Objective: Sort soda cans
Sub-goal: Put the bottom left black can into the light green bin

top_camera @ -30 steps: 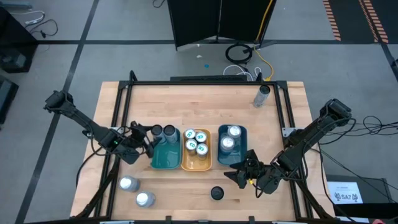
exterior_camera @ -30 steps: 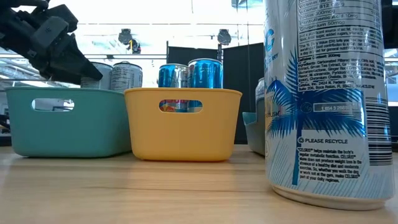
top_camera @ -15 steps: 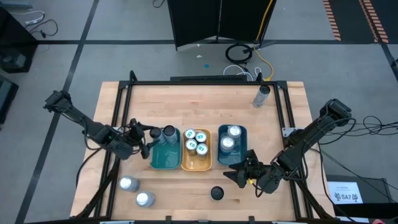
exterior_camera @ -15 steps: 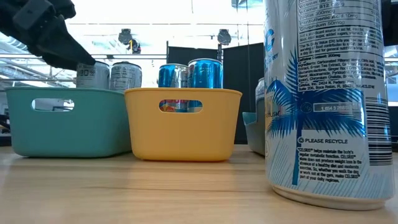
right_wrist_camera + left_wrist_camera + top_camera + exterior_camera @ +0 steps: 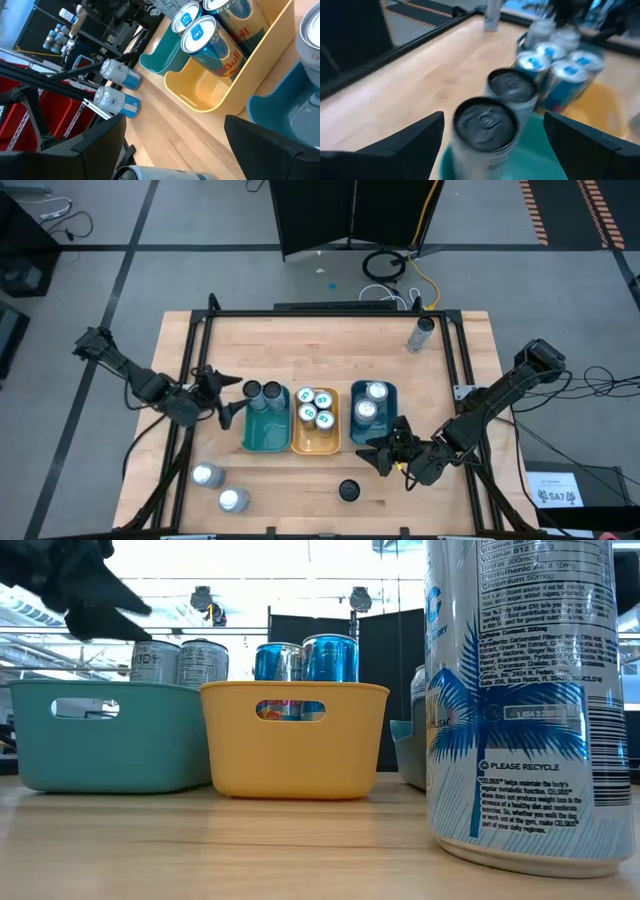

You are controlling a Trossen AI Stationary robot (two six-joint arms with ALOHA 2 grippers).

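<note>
While both arms hang low over the wooden worktop (image 5: 300,340), three trays sit side by side at its middle: a teal tray (image 5: 262,436), a yellow tray (image 5: 314,440) and a blue tray (image 5: 374,430). Two dark-topped cans (image 5: 262,392) stand in the teal tray, four blue cans (image 5: 316,408) in the yellow one, and two silver-topped cans (image 5: 370,402) in the blue one.

Just outside the teal tray's far left corner hovers the left gripper (image 5: 226,397), its fingers spread wide and grasping nothing (the dark-topped pair stands right before it in the wrist view). Near the blue tray's front edge is the right gripper (image 5: 377,454), fingers likewise released and empty.

Loose cans stand around: two silver ones (image 5: 218,488) near the front left corner, a black can (image 5: 348,491) close to the right gripper at the front edge, and a lone can (image 5: 421,334) near the far right corner. Black rails (image 5: 190,370) frame the worktop, and a yellow cable (image 5: 425,250) runs across the floor beyond.
</note>
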